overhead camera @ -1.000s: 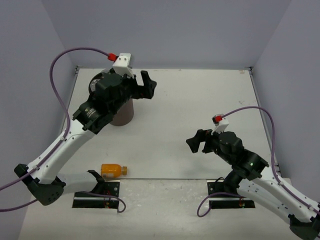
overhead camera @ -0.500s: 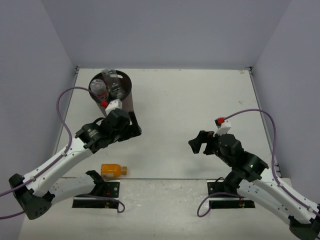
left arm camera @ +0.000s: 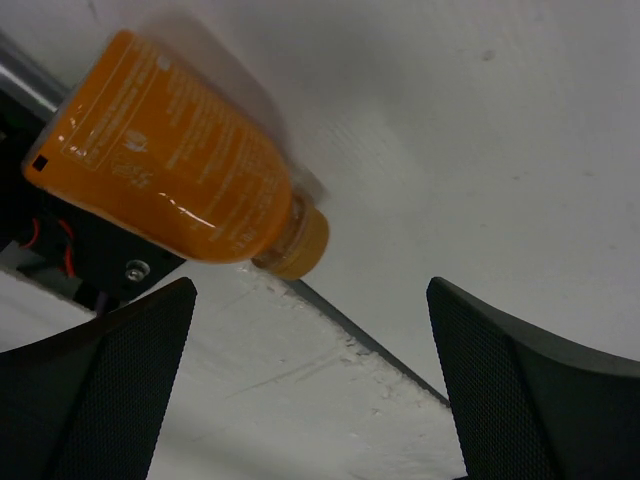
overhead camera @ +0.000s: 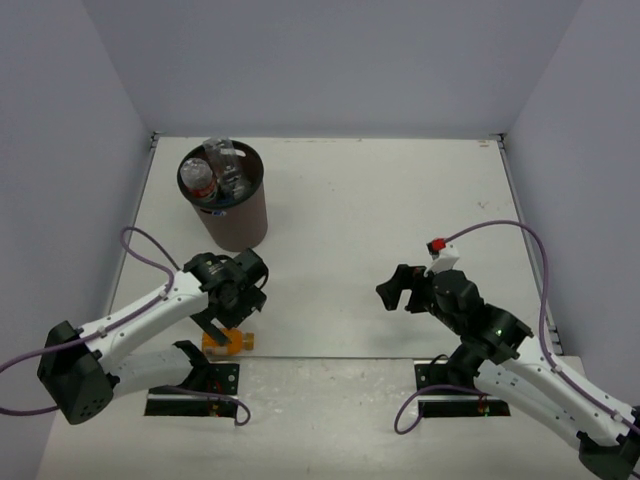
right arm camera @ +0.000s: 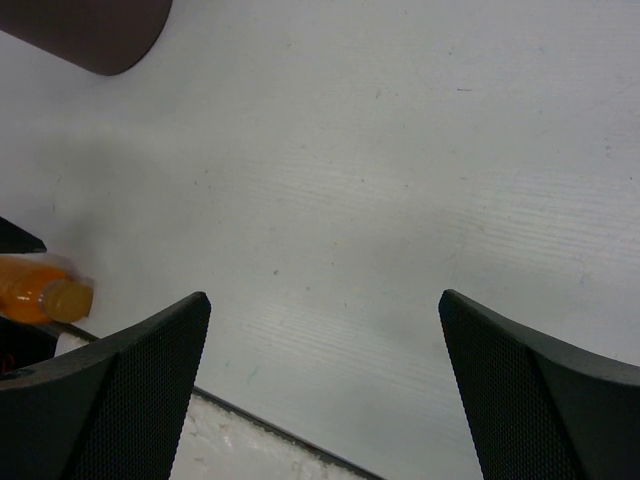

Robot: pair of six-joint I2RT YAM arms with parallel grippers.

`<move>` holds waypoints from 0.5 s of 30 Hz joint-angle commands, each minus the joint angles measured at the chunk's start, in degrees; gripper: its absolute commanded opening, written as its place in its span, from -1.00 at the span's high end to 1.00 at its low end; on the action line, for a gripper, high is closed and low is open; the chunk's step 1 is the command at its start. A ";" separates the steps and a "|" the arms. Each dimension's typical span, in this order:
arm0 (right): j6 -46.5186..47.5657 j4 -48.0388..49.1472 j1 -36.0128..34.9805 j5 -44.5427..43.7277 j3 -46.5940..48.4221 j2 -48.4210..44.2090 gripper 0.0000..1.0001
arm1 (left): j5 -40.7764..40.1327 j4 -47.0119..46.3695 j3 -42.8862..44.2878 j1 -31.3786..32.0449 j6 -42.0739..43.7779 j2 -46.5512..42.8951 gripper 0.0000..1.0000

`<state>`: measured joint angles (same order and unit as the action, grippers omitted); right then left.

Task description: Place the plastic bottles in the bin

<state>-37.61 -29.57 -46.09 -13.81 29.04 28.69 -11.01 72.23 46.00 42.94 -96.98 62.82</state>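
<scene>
One orange-filled plastic bottle (overhead camera: pixel 240 343) lies on its side at the table's near edge, by the left arm's base; in the left wrist view the orange bottle (left arm camera: pixel 170 165) has its cap toward my fingers. My left gripper (overhead camera: pixel 225 326) hangs right over it, open (left arm camera: pixel 310 300), with nothing between its fingers. The dark brown bin (overhead camera: pixel 240 222) stands at the back left with several clear bottles (overhead camera: pixel 212 172) inside. My right gripper (overhead camera: pixel 393 289) is open (right arm camera: pixel 325 300) above bare table at the right; its view shows the bin (right arm camera: pixel 90 30) and the orange bottle (right arm camera: pixel 30 290) at the left.
A dark seam (left arm camera: pixel 370 345) marks the table's near edge just in front of the orange bottle. The left arm's mounting plate (overhead camera: pixel 190 385) and the right arm's plate (overhead camera: pixel 450 385) sit below it. Grey walls close the table on three sides.
My left arm has swung from above the bin back and down to the orange bottle at the near edge. Bottles now show in the uncovered bin. The right arm has barely moved.
</scene>
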 commanded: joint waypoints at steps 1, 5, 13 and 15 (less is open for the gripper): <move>-1.32 0.48 -0.06 0.48 -1.58 -1.61 -0.97 | 5.50 3.32 -1.32 0.22 -13.66 1.57 -1.00; -0.87 0.75 -0.06 1.62 -1.62 -1.78 -0.97 | 7.57 3.43 -2.70 0.22 -18.00 2.29 -1.00; 0.03 1.45 -0.06 4.04 -1.83 -1.62 -0.97 | 4.69 3.41 -6.29 -0.67 -25.70 4.32 -1.00; 0.19 1.62 -0.06 4.70 -1.90 -1.70 -0.97 | 2.85 3.41 -7.46 -1.58 -28.07 3.45 -1.00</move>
<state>-37.79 -29.60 -46.09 -10.81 27.49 27.24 -4.18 73.25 39.66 42.65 -111.21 68.08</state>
